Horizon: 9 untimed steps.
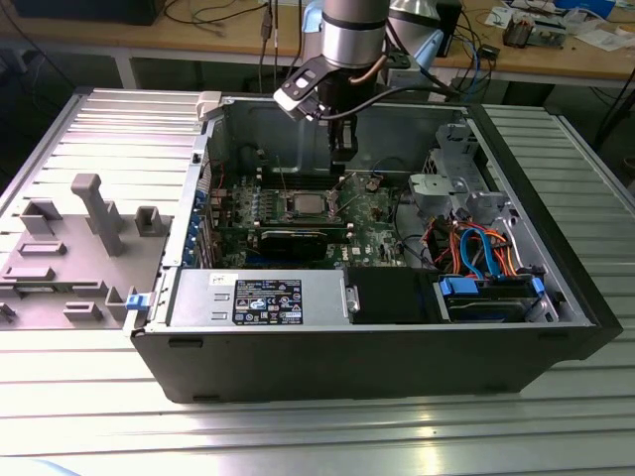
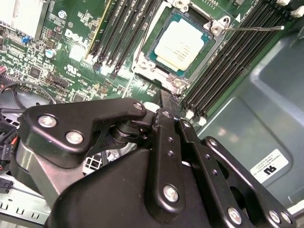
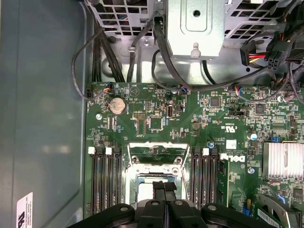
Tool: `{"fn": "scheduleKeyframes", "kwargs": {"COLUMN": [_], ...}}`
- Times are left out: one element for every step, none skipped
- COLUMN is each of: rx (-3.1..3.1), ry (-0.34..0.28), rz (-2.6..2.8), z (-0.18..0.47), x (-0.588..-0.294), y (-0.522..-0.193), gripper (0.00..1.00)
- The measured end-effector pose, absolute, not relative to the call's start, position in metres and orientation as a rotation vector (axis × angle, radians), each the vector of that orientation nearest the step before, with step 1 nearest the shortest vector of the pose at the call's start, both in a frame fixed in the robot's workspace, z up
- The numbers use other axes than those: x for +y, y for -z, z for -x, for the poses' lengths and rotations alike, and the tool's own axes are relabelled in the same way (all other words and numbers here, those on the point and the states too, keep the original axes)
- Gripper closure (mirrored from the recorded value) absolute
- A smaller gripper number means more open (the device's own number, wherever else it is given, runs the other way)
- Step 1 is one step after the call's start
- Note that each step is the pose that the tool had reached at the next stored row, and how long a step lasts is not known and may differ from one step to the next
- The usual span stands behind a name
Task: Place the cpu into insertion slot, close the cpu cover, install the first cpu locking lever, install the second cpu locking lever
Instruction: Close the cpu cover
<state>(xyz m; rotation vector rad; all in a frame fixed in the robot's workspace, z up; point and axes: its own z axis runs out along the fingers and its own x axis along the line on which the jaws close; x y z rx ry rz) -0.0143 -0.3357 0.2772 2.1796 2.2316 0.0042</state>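
"Where did this happen?"

"On a ribbed metal table (image 1: 89, 416) that carried an open computer case (image 1: 397, 357); a workbench (image 1: 149, 35) strewn with cables stood behind."

"And the gripper?"

"The gripper (image 3: 165, 186) hung inside the case; its fingers (image 2: 164, 142) were pressed together, with nothing seen between them; the tips were by one edge of the insertion slot (image 2: 173, 80); whether they touched it, I could not tell."

"The chip?"

"The cpu (image 2: 179, 43) lay flat in that slot, pale top up; the cpu cover (image 3: 154, 148) stood open at the slot's edge; a thin locking lever (image 2: 251, 28) stuck out from one corner."

"Around that?"

"Memory slots (image 3: 102, 180) flanked the socket on both sides, mid-way across the green motherboard (image 3: 228, 109)."
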Motion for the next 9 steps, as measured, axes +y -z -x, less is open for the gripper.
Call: {"fn": "scheduleKeyframes", "kwargs": {"rx": [2.232, 2.232, 2.232, 2.232, 2.232, 2.232, 2.232, 2.232, 2.232], "ry": [-0.004, -0.004, -0.004, -0.004, -0.004, -0.004, -0.004, -0.004, -0.004], "rz": [-2.180, -2.180, -2.180, -2.180, -2.180, -2.180, -2.180, -2.180, -2.180], "z": [0.0140, 0.0135, 0.0132, 0.0130, 0.0128, 0.0124, 0.0121, 0.0118, 0.0116], "x": [-0.3357, -0.3357, -0.3357, -0.3357, -0.3357, -0.3357, -0.3357, -0.3357, -0.3357], "y": [-0.2772, -0.2772, -0.2772, -0.2772, -0.2772, -0.2772, -0.2772, -0.2772, -0.2772], "gripper": [0.89, 0.89, 0.89, 0.89, 0.89, 0.89, 0.89, 0.89, 0.89]}}
